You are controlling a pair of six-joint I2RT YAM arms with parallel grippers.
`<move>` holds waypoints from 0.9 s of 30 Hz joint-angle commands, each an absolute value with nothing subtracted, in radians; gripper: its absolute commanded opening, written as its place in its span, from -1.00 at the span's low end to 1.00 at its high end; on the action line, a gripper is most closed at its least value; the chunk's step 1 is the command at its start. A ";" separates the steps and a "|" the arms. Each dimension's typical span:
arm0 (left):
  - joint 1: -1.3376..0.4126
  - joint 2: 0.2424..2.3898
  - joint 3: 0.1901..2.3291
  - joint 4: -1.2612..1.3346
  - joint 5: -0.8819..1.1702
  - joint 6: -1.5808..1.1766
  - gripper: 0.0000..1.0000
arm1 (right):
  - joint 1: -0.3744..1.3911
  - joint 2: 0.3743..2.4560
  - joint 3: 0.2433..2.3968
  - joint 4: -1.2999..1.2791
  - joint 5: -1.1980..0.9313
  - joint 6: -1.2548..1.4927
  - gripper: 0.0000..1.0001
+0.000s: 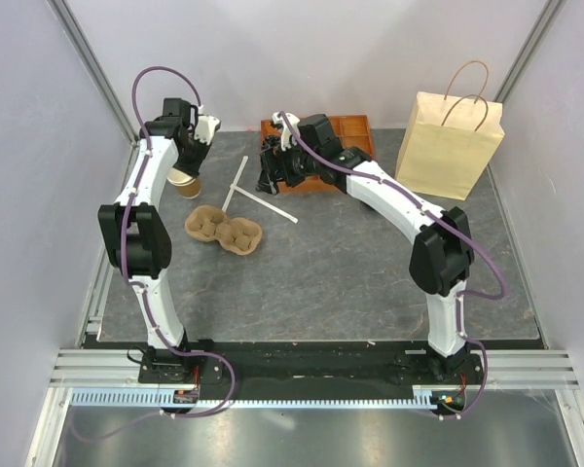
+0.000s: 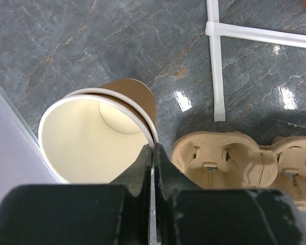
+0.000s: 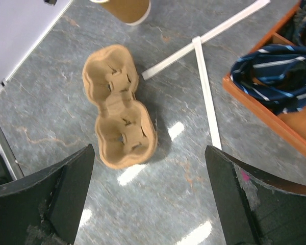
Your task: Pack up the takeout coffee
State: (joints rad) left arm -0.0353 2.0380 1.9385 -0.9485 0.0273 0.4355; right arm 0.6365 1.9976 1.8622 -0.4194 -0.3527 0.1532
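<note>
No cup with a black lid shows in any view, so the takeout coffee is still without its lid. A lidless brown paper cup (image 2: 92, 138), cream inside, stands at the table's left edge (image 1: 184, 182); a second rim seems nested around it. My left gripper (image 2: 154, 153) is shut on this cup's white rim, one finger inside and one outside. My right gripper (image 3: 150, 194) hangs open above bare table near the orange tray (image 1: 355, 126), holding nothing. The brown paper bag (image 1: 448, 146) stands upright at the back right.
A tan pulp cup carrier (image 1: 224, 229) lies right of the cup, its wells empty (image 3: 117, 107). Two crossed white strips (image 1: 238, 180) lie behind it. The orange tray (image 3: 275, 117) holds shiny dark plastic lids (image 3: 275, 71). A wall runs close along the cup's left side.
</note>
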 commanded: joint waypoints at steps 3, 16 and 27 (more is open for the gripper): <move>-0.038 1.999 1.953 -0.945 0.031 0.469 -0.81 | 0.632 2.118 1.983 -0.353 -0.445 0.255 0.96; -0.031 2.046 1.945 -0.943 0.072 0.460 -0.66 | 0.632 2.114 1.950 -0.313 -0.462 0.279 0.96; -0.023 2.042 1.931 -0.943 0.109 0.456 -0.39 | 0.632 2.112 1.948 -0.314 -0.460 0.273 0.96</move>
